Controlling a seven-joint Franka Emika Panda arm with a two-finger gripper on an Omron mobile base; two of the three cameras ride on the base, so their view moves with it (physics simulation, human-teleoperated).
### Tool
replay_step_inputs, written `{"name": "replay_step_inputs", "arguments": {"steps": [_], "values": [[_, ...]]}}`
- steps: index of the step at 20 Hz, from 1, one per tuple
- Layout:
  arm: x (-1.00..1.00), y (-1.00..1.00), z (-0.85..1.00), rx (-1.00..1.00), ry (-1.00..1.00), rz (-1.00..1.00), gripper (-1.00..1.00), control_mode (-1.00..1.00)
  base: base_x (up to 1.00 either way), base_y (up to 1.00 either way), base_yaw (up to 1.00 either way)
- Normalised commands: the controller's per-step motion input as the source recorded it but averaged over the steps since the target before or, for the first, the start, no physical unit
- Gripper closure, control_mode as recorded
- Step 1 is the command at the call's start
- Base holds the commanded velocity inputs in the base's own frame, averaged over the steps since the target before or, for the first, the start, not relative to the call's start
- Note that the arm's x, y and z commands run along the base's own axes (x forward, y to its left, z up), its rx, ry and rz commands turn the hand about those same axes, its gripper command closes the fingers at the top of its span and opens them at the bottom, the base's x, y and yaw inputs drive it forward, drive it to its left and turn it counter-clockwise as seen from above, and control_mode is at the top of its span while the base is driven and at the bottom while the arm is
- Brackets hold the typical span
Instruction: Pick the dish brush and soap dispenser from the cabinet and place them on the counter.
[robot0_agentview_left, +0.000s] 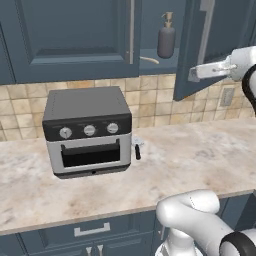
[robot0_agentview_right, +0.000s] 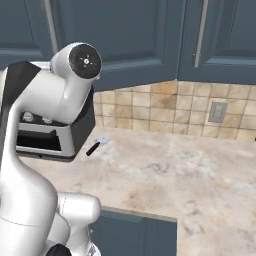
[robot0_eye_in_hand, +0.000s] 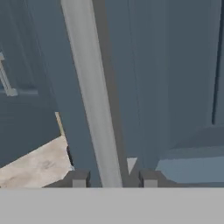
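The cabinet (robot0_agentview_left: 70, 35) hangs above the counter (robot0_agentview_left: 190, 155), and its right door (robot0_agentview_left: 202, 45) stands open. On the shelf inside stands the soap bottle (robot0_agentview_left: 166, 37), upright near the back. The brush (robot0_agentview_left: 149, 60) lies on the shelf's front edge, just left of the bottle.

The gripper (robot0_eye_in_hand: 113, 178) is up at the open door. Its fingers (robot0_eye_in_hand: 78, 178) sit one on each side of the door's silver handle (robot0_eye_in_hand: 94, 96), open and not touching it.

An oven (robot0_agentview_left: 89, 130) sits on the counter's left part. A small tool (robot0_agentview_left: 136, 148) with a black handle lies beside its right side.
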Motion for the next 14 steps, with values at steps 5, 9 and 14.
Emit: {"name": "replay_step_inputs", "arguments": {"steps": [5,9,14], "values": [[-0.72,-0.31,0.0,-0.01,0.0,0.27,1.0,-1.0,0.0,0.0,0.0],[-0.69,-0.34,-0.01,-0.01,0.0,0.25,1.0,-1.0,0.0,0.0,0.0],[-0.46,-0.33,-0.1,0.0,0.01,0.22,1.0,-1.0,0.0,0.0,0.0]]}}
